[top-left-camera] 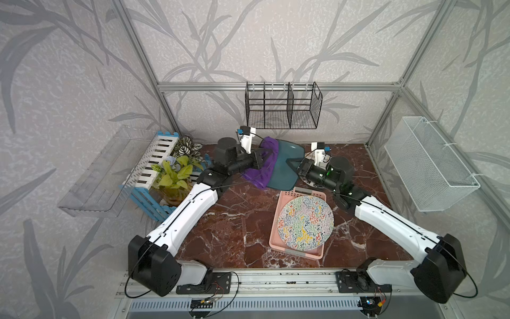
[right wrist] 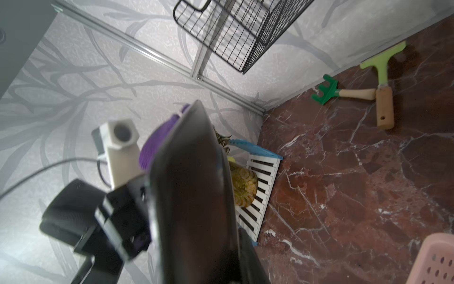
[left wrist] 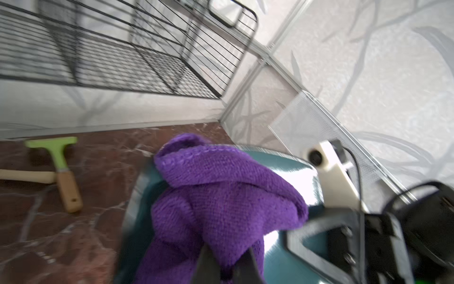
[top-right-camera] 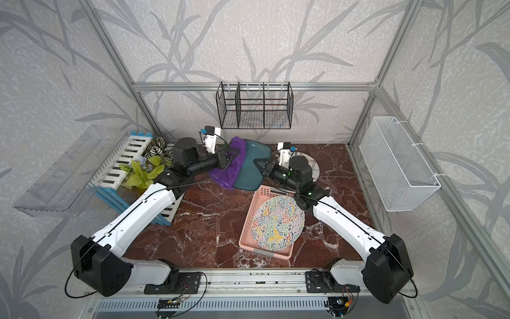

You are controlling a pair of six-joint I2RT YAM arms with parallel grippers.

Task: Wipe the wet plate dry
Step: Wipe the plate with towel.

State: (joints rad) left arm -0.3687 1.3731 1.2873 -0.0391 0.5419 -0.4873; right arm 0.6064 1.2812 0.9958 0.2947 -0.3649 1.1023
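Rubbing purple knitted cloth (top-left-camera: 260, 172), clamped in left gripper (top-left-camera: 264, 158), across glossy teal plate (top-left-camera: 285, 165), gripped by right gripper (top-left-camera: 292, 163) above rear edge of tabletop (top-left-camera: 234, 215); wiping probably midway, remaining wetness not showing.

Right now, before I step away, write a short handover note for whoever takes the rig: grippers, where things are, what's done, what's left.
Left gripper: shut on the purple cloth, which is bunched against the face of the teal plate.
Right gripper: shut on the teal plate's edge, holding it tilted off the table at the back.
Patterned plate: lies in the pink tray, apart from both grippers.
Done: plate lifted, cloth on it.
Left: finish wiping and set the plate down; the pictures do not show whether it is dry.
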